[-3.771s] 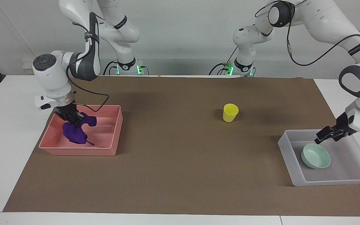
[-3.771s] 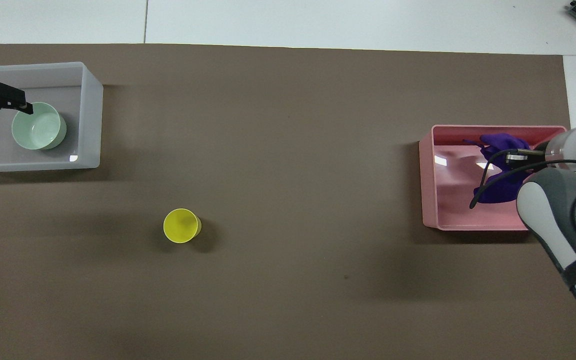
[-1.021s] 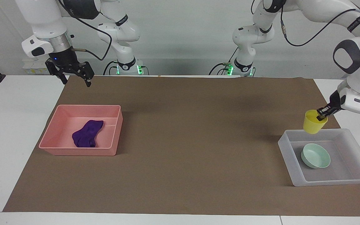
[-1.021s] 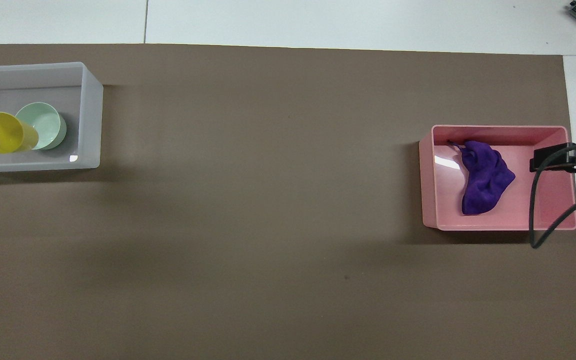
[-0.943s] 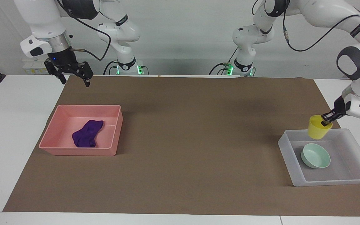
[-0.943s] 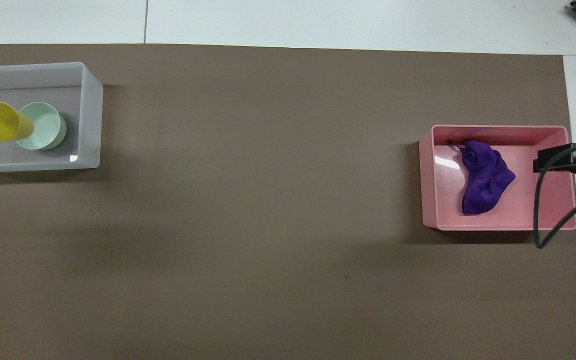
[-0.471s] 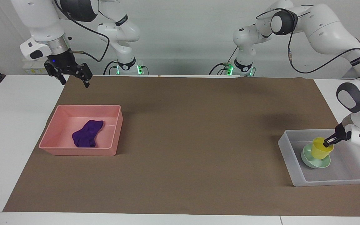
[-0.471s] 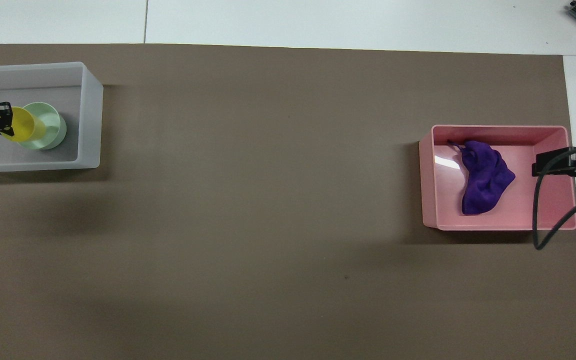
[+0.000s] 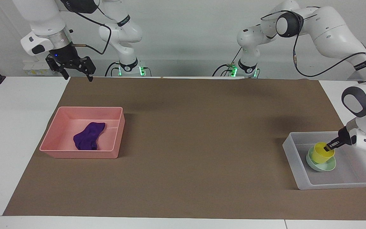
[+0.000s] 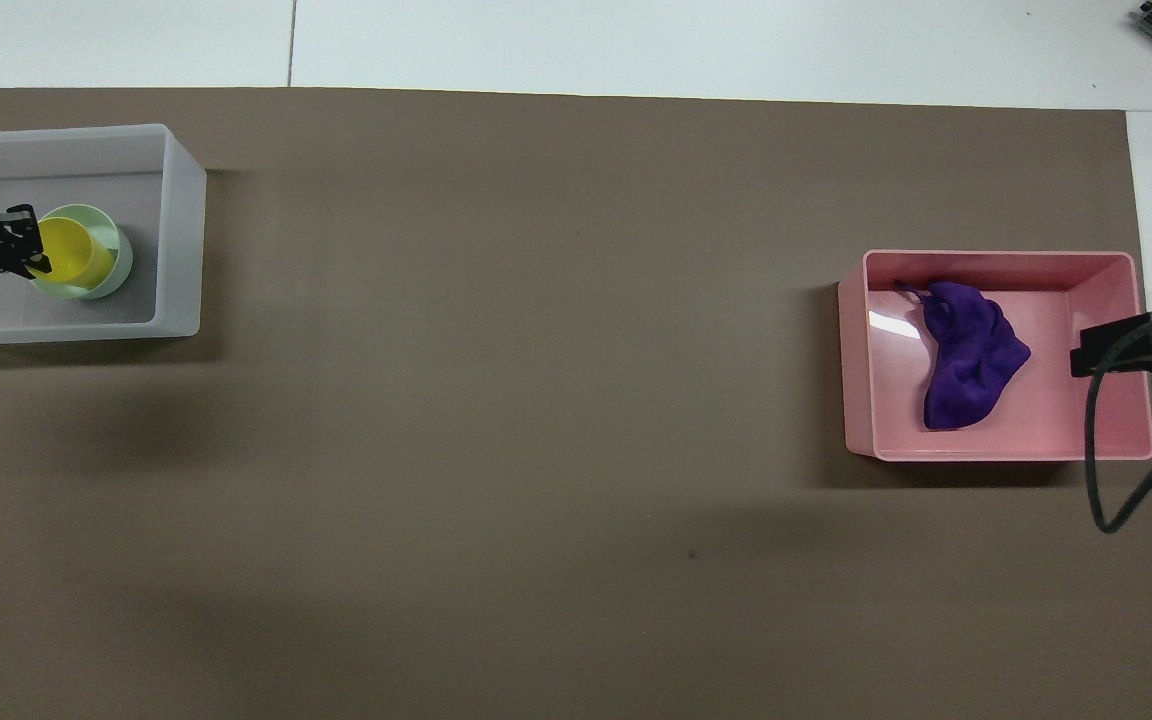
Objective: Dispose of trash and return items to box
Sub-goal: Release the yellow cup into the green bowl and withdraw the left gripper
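Left hand (image 9: pixel 329 147) grips yellow cup (image 9: pixel 322 151) inside bowl (image 9: pixel 321 164) — right hand (image 9: pixel 73 68) spread wide, waiting.

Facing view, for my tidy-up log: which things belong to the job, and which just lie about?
Job: purple cloth in the pink bin; yellow cup in the green bowl, clear box; left tool on the cup; right tool waiting.
Lying about: brown mat.

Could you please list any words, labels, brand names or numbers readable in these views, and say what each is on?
None can be read.
Black bands on the left arm and right arm carry pale lettering, too small to make out.
The yellow cup, bowl and both bins show no print.
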Controlling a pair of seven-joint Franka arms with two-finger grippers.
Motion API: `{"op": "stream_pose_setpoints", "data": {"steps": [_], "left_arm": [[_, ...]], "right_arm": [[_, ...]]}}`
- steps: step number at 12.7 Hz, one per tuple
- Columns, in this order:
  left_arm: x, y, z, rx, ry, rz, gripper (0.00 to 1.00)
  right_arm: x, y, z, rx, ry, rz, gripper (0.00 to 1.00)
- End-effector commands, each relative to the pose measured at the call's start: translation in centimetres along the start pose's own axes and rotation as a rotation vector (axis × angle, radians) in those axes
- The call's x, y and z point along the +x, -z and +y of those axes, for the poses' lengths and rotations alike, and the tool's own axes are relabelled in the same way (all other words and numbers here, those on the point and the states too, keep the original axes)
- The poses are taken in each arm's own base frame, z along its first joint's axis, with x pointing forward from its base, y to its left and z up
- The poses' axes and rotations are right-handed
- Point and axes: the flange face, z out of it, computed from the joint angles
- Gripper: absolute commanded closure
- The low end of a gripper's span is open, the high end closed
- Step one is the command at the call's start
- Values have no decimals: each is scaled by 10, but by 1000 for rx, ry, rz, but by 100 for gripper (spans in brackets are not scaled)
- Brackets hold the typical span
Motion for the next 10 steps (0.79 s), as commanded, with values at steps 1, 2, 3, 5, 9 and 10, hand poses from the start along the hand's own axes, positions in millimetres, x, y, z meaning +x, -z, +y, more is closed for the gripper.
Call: {"op": "stream_pose_setpoints", "data": {"steps": [1,2,3,5,9,10], "left_arm": [[0,17,-3,-20,-6,10,0],[-4,40,-1,-21,-26,40,0],[-8,58,3,-20,-49,65,0],[-22,95,8,-16,-153,84,0],[-89,169,78,184,-373,33,0],[-112,186,102,181,-401,19,0]], "right_arm": [[3,-1,-4,15,24,24,0],[3,-1,-4,15,22,24,0],[3,-2,-4,15,24,22,0],[3,-2,-4,15,23,22,0],[2,-4,-4,16,23,18,0],[1,-4,-4,16,23,18,0]]}}
